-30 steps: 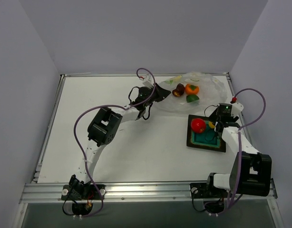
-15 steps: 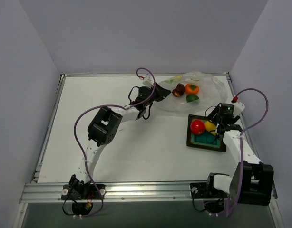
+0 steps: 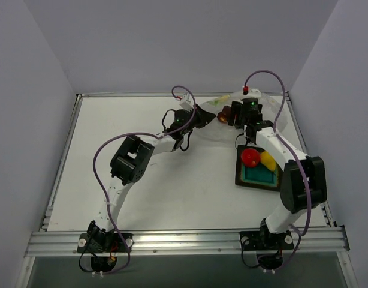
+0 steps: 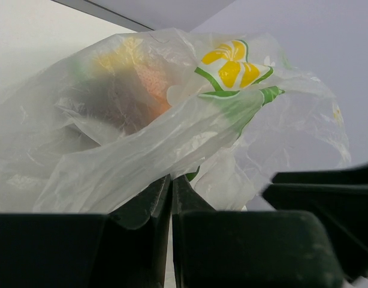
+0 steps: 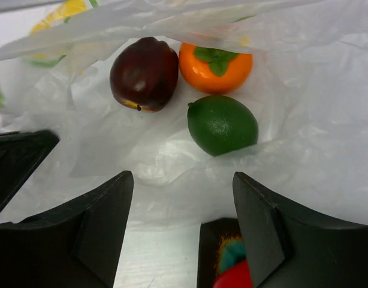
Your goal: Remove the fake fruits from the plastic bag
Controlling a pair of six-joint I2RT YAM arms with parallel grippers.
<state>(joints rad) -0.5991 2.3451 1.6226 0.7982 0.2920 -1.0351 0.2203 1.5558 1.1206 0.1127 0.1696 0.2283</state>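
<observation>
The right wrist view shows what the arm mostly covers from above: a dark-red fruit (image 5: 144, 73), an orange fruit (image 5: 216, 66) and a green fruit (image 5: 222, 124) lying in the bag (image 5: 316, 120), just ahead of the right gripper (image 5: 181, 186), jaws spread and empty. The left gripper (image 4: 172, 183) (jaws pressed together) pinches the bag's film. From above, a red fruit (image 3: 250, 157) and a yellow fruit (image 3: 268, 159) sit in the tray (image 3: 259, 176).

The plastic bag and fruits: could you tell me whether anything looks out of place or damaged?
Nothing stands out. The plastic bag is only wrinkled, its film pinched by the left gripper, jaws shut. The dark red fruit, orange fruit and green fruit lie whole inside, with no tear or spill showing.
</observation>
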